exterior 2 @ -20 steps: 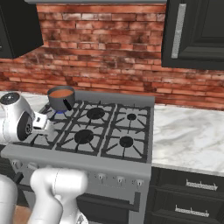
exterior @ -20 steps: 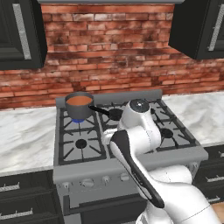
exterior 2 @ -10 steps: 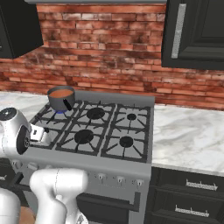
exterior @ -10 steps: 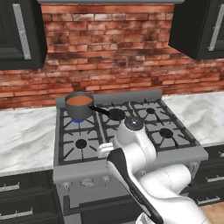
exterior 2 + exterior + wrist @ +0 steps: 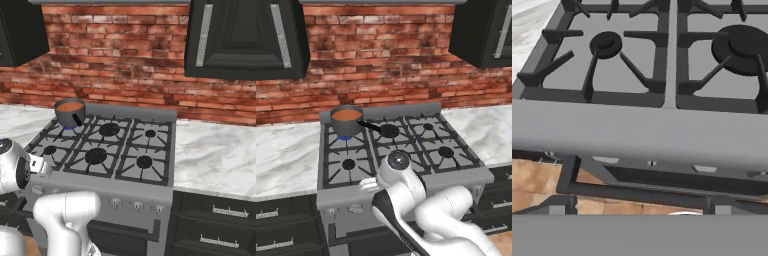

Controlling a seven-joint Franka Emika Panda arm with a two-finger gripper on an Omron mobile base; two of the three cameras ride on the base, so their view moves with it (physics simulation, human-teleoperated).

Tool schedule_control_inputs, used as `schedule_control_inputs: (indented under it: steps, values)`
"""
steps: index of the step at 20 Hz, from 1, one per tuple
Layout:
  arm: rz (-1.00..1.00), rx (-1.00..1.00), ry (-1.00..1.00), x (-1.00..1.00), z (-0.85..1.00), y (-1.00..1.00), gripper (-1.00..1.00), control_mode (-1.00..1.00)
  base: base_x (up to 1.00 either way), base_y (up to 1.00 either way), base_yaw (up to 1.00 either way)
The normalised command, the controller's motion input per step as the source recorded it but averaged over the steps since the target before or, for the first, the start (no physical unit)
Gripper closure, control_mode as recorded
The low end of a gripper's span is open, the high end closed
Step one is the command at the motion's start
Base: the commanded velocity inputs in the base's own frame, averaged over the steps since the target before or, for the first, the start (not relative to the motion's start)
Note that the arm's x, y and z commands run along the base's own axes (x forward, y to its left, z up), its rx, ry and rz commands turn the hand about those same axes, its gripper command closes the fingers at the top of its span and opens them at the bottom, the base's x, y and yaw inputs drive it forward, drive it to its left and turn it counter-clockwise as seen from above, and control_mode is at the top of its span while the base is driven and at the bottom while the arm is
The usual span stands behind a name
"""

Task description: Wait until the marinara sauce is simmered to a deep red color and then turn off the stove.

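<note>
Here the marinara sauce (image 5: 346,115) is seen as an orange-red disc filling a grey saucepan (image 5: 346,123) with a black handle, set on the back-left burner of the stove (image 5: 421,175) over a blue flame, well apart from the gripper, which is held low at the stove's front-left edge near the knobs (image 5: 135,205); the fingertips are not made out, so whether the jaws are parted or closed cannot be told. From the hand view, the front-left burner (image 5: 605,43) and its black grate are looked down on, with the grey front lip of the range just below.
</note>
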Motion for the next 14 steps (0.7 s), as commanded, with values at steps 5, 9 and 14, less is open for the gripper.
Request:
schedule_control_inputs:
  steps: [5, 9, 14]
  values:
    - [0.0, 0.0, -0.03, 0.0, -0.45, 0.22, -1.0, -1.0, 0.0, 0.0, 0.0]
    - [0.0, 0.0, -0.07, 0.0, -0.29, 0.23, -1.0, -1.0, 0.0, 0.0, 0.0]
    - [0.0, 0.0, -0.13, 0.0, -0.14, 0.3, -1.0, -1.0, 0.0, 0.0, 0.0]
